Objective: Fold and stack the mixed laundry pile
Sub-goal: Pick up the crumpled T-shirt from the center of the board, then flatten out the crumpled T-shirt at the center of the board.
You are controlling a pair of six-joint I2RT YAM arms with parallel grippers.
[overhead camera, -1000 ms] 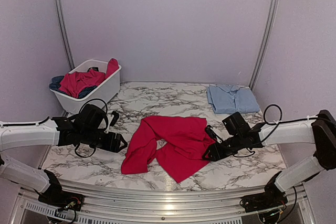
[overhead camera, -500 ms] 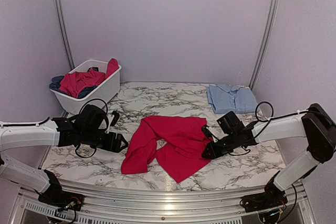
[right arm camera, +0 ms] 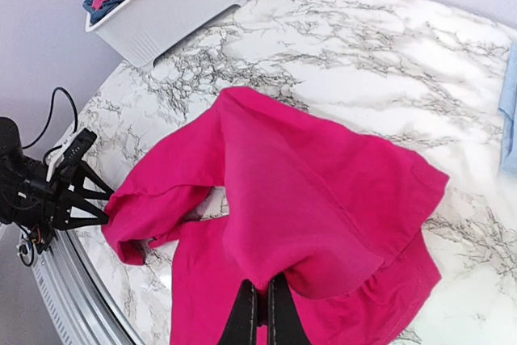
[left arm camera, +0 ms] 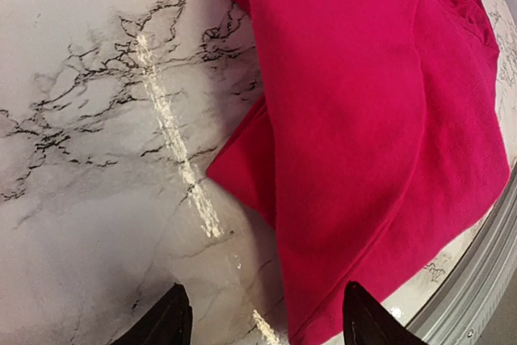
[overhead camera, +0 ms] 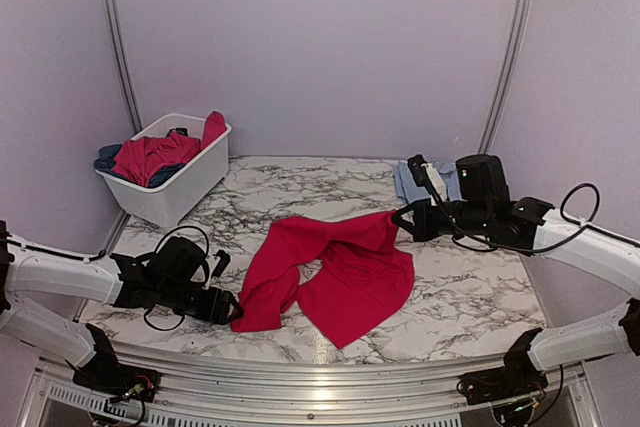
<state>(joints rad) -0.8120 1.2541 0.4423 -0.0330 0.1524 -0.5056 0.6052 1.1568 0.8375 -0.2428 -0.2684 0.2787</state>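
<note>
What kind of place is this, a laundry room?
Probably a robot test booth, not a home: bare lilac walls, metal rails, a marble-patterned table, two robot arms handling a red garment.

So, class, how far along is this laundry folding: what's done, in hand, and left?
Done, seemingly: light blue shirt, far right. In hand: right gripper pinches the unfolded red garment, left gripper open by its near corner. Left: folding it, plus clothes in the basket.

Marble table (overhead camera: 300, 187): red garment (overhead camera: 340, 267), blue shirt (right arm camera: 510, 119)
</note>
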